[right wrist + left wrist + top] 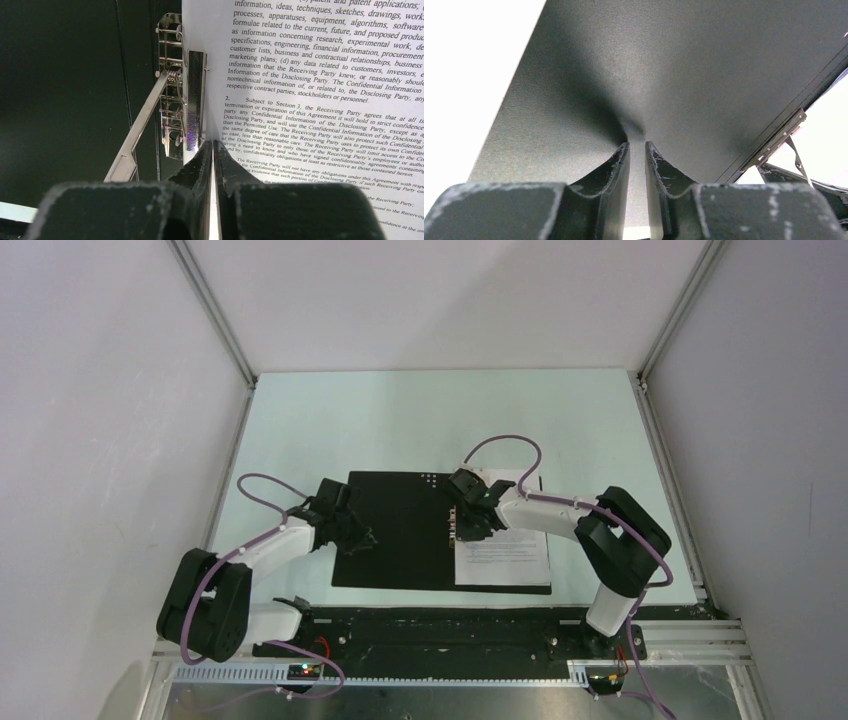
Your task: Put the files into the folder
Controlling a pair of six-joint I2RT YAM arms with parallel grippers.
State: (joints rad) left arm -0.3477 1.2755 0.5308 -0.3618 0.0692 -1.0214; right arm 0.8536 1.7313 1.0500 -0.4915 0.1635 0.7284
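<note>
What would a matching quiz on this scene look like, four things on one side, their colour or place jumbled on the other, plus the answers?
Things:
1. folder
2. files
3. metal clip
4. left gripper

Descriptions:
A. silver, beside the sheets' left edge
B. white with black print, on the folder's right half
C. black inside, lying open
D. over the folder's left half

Pairs: 1-C, 2-B, 3-A, 4-D
</note>
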